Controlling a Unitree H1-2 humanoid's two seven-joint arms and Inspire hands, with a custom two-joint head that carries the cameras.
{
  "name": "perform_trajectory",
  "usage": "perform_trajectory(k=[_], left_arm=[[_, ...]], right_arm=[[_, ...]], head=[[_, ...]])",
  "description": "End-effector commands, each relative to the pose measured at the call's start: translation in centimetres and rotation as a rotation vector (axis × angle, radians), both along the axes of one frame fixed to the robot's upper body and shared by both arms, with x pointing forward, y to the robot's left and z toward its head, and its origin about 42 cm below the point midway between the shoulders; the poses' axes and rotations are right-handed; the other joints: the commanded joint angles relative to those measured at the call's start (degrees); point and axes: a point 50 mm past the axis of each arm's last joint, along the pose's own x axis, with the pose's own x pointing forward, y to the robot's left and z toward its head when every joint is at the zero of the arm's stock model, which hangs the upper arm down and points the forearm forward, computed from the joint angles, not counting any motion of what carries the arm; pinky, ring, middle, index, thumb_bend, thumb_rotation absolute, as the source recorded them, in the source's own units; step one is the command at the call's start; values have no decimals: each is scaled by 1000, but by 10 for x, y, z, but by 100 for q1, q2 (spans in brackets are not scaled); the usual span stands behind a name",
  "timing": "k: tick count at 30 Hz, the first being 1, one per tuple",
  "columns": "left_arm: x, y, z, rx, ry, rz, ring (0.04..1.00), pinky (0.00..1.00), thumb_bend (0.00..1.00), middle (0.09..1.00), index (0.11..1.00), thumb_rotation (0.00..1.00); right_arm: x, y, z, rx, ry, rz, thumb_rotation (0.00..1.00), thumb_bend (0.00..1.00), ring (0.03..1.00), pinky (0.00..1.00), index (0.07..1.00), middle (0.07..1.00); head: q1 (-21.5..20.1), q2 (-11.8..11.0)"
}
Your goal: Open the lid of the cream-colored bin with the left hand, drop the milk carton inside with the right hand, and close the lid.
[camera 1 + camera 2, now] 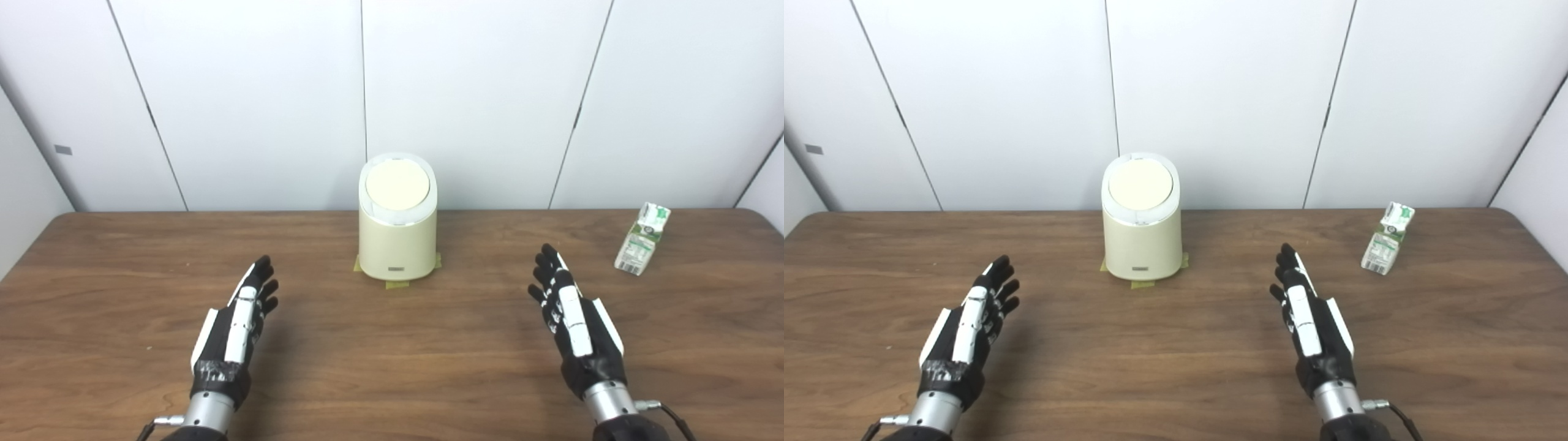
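Carton (pixel 642 239) stood far right on the table (pixel 392 367), well apart from the closed bin (pixel 397 220), likely light and crushable, best gripped across its flat sides, while left hand (pixel 236 324) and right hand (pixel 572 318) hovered open, empty.

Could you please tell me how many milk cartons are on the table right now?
1. The milk carton lies at the table's far right, beyond the right hand. Nothing suggests another is hidden.
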Motion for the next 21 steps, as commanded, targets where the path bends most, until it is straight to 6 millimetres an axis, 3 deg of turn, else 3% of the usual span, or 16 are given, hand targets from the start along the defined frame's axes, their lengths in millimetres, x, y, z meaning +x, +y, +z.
perform_trajectory(k=[1, 17, 21], left_arm=[[7, -3, 20, 2, -78, -14, 964, 955, 339, 979, 974, 988], [7, -1, 20, 11, -78, -21, 964, 951, 348, 981, 978, 973], [9, -3, 26, 122, -82, -17, 967, 938, 422, 977, 984, 812]], right_arm=[[8, 3, 23, 15, -94, 20, 949, 670, 979, 950, 970, 983], [7, 4, 25, 7, -90, 21, 970, 665, 977, 948, 976, 987], [7, 2, 26, 4, -88, 17, 968, 672, 974, 934, 975, 984]], head=[[-1, 8], [99, 22], [139, 18]])
